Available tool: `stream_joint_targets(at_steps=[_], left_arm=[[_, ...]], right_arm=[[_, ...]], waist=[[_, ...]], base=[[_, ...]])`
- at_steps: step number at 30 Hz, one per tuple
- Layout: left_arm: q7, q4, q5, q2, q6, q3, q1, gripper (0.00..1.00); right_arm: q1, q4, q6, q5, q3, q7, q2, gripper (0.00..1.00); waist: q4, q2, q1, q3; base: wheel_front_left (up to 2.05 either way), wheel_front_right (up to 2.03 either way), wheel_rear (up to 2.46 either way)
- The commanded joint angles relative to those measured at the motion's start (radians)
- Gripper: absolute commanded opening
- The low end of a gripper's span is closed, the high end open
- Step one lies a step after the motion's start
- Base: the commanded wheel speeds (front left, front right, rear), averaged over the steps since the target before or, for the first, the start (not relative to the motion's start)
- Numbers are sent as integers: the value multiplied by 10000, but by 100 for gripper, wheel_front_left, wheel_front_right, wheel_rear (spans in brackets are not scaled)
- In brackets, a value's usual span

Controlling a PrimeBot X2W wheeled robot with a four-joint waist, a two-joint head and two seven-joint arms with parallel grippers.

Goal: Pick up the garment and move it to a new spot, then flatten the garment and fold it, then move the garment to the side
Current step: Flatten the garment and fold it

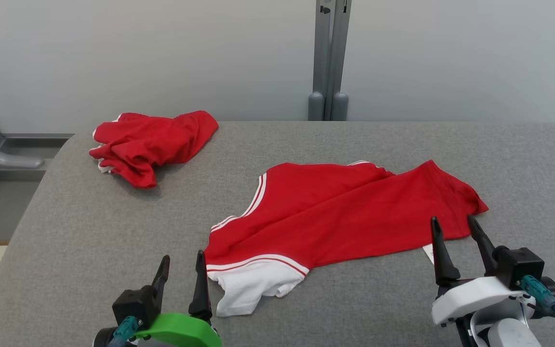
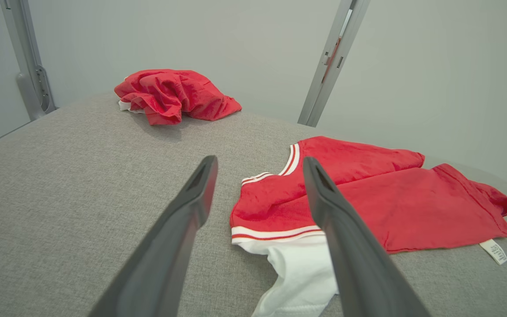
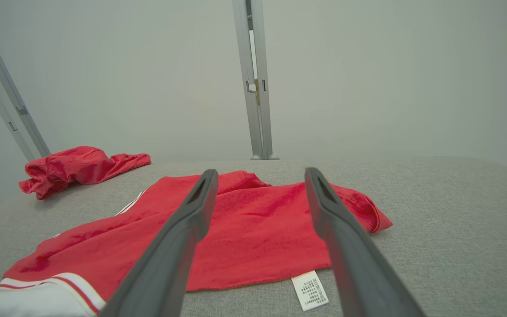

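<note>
The garment [image 1: 345, 212], red with a white sleeve [image 1: 251, 286], lay partly spread near the middle of the worktop [image 1: 89, 231]. It slanted from near left to far right, with folds across its body and its label [image 3: 310, 289] poking out at the near hem. It looked laid out but not yet flat, so smoothing seemed the step in hand. The left hand [image 1: 182, 256] sat low just beside the sleeve end and the right hand [image 1: 453, 219] at the near hem by the label. They stood one at each end, probably so both could take the cloth together. Both pointed away from the robot, fingers spread wide, gripping nothing. The right tips were clear of the cloth. A second red heap [image 1: 152, 140] sat well apart at the far left, likely put aside.
</note>
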Motion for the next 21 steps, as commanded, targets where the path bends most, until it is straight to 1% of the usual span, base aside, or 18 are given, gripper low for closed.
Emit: stream_joint_targets(at_steps=[1, 14, 17, 21], left_arm=[[-27, 31, 123, 39, 20, 17, 23, 100], [50, 102, 105, 119, 94, -72, -55, 100], [536, 298, 94, 167, 0, -297, 47, 100], [1648, 598, -129, 227, -128, -627, 207, 100]], right_arm=[[142, -45, -14, 53, 44, -62, -29, 100], [143, 17, -14, 64, 142, -57, -28, 100], [154, 47, -14, 49, 127, -57, -28, 100], [145, 121, -14, -8, 108, -48, -28, 100]], waist=[[-5, -1, 0, -3], [-43, -1, 0, 74], [-54, -1, 0, 117], [-107, -1, 0, 260]], base=[[0, 0, 0], [0, 0, 0], [0, 0, 0], [0, 0, 0]])
